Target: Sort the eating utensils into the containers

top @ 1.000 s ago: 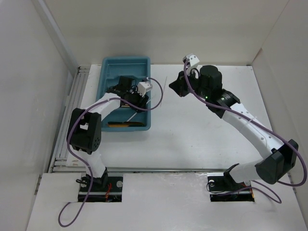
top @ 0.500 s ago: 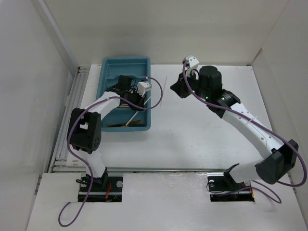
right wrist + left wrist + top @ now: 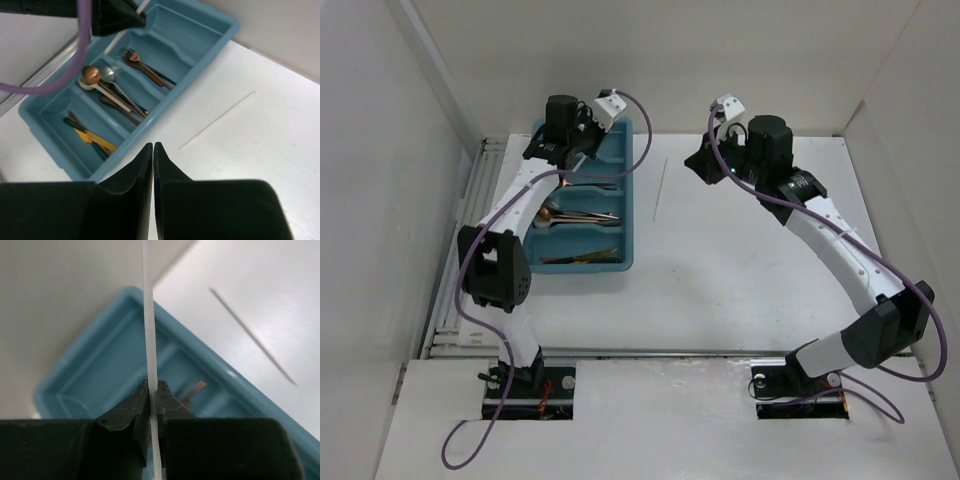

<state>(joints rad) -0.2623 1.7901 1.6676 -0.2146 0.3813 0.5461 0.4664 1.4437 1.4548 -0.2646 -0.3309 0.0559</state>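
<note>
The teal tray [image 3: 628,232] lies at the back left, also seen in the right wrist view as tray [image 3: 54,105]. Its slots hold copper forks [image 3: 145,65], spoons [image 3: 100,80] and gold and dark knives [image 3: 90,137]. My left gripper [image 3: 153,385] hangs over the tray's far end [image 3: 100,360], shut on a thin pale chopstick [image 3: 148,315] that runs upright between the jaws. From above the left gripper [image 3: 578,150] is seen over the far slots. A second chopstick [image 3: 658,190] lies on the table right of the tray. My right gripper [image 3: 153,146] is shut and empty, above the table near that chopstick [image 3: 217,120].
White walls close in the table at the back and on both sides. A ridged metal strip [image 3: 470,240] runs along the tray's left side. Bare white table [image 3: 740,280] spreads to the right of the tray.
The left gripper shut on a chopstick inside the tray, then rose and swung to the tray's far end. The right gripper drifted slightly back and right.
</note>
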